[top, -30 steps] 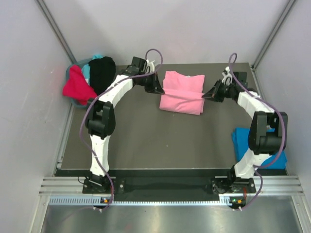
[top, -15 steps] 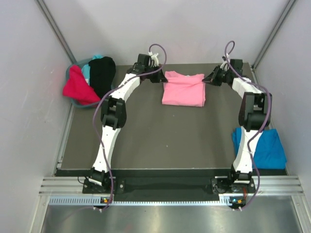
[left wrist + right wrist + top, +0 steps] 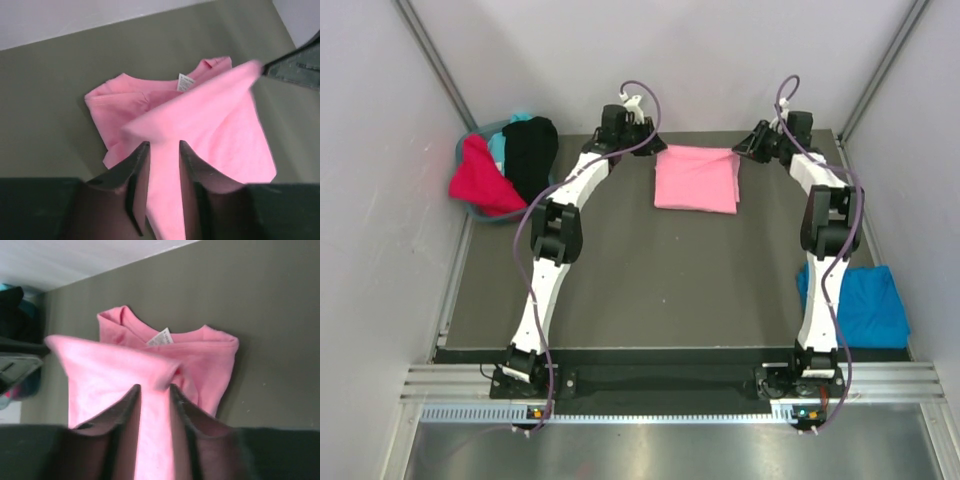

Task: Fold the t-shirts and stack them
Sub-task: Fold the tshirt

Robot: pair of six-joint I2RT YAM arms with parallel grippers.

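Observation:
The light pink t-shirt (image 3: 697, 180) lies folded at the far middle of the table. My left gripper (image 3: 647, 146) is at its far left corner and my right gripper (image 3: 752, 148) at its far right corner. In the left wrist view the gripper (image 3: 164, 146) is partly open at a pink fold (image 3: 210, 115) above the collar and white neck tag (image 3: 185, 82). In the right wrist view the gripper (image 3: 154, 387) is likewise partly open at pink cloth (image 3: 110, 370), with the tag (image 3: 160, 337) beyond it. A bright blue t-shirt (image 3: 860, 305) lies folded at the near right.
A basket (image 3: 462, 150) at the far left corner holds red (image 3: 478, 180), teal (image 3: 498, 147) and black (image 3: 530, 150) shirts. Grey walls close in the table on three sides. Both arms stretch along the table's sides to its far edge.
Both grippers have moved from the shirt's middle to the far edge, carrying the pink cloth over the collar end. The pink shirt now looks flatter and squarer.

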